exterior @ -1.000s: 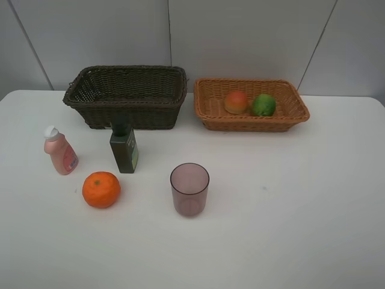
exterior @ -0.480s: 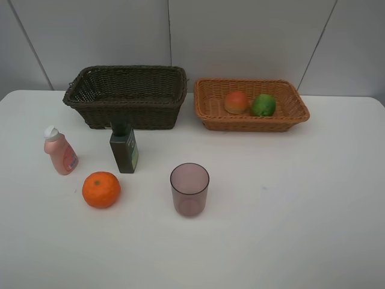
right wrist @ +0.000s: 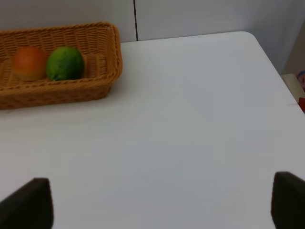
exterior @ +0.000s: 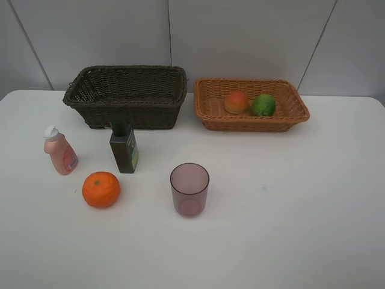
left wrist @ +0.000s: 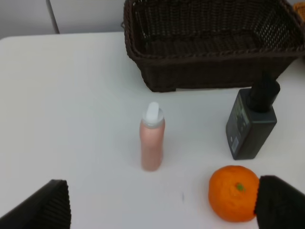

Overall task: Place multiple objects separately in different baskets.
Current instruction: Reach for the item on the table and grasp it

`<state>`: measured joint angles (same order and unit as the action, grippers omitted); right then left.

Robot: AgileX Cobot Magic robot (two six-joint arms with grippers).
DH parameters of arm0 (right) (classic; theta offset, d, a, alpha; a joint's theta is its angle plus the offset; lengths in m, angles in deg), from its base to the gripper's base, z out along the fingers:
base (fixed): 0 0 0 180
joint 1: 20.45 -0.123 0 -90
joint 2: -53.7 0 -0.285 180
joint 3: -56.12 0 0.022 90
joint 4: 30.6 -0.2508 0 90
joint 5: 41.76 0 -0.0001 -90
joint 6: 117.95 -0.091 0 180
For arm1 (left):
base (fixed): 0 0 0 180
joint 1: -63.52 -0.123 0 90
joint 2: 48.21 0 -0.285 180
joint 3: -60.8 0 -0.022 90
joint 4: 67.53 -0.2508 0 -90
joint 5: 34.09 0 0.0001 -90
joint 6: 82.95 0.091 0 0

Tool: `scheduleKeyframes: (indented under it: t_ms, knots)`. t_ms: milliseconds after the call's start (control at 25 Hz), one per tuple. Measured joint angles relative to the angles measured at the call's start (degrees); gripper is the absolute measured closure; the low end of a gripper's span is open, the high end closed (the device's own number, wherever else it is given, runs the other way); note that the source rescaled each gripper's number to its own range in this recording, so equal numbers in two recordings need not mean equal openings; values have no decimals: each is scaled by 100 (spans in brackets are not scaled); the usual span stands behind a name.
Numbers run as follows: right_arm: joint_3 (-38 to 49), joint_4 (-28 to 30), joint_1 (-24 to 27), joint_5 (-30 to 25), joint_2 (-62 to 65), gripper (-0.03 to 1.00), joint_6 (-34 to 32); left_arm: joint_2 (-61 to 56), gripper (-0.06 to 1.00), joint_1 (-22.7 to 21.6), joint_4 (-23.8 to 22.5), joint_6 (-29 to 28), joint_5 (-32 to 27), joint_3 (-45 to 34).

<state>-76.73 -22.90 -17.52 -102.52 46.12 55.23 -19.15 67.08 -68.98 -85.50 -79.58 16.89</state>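
The dark brown basket [exterior: 126, 96] stands empty at the back left, and the light tan basket [exterior: 283, 117] at the back right holds a peach-like fruit [exterior: 236, 102] and a green lime [exterior: 263, 105]. On the table in front stand a pink bottle [exterior: 60, 150], a dark green bottle [exterior: 124, 147], an orange [exterior: 101, 189] and a purplish cup [exterior: 189, 189]. No arm shows in the exterior view. In the left wrist view my left gripper [left wrist: 162, 205] is open, its fingertips [left wrist: 45, 205] wide apart high above the table, still well away from the pink bottle [left wrist: 152, 138] and orange [left wrist: 233, 193]. My right gripper [right wrist: 162, 205] is open over bare table.
The white table [exterior: 289, 198] has bare surface on its right half and along the front. A grey panelled wall [exterior: 240, 36] stands behind the baskets. The table's right edge [right wrist: 281, 81] shows in the right wrist view.
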Motion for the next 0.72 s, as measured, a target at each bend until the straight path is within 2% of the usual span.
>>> scheduleKeyframes:
  t_ms: [320, 520, 720]
  knots:
    - [0, 0, 0, 0, 0, -1, 0, 1343, -6, 0, 145, 255, 341, 33]
    - [0, 0, 0, 0, 0, -1, 0, 2442, -6, 19, 145, 255, 394, 382]
    - [0, 0, 0, 0, 0, -1, 0, 3134, -6, 575, 80, 223, 399, 838]
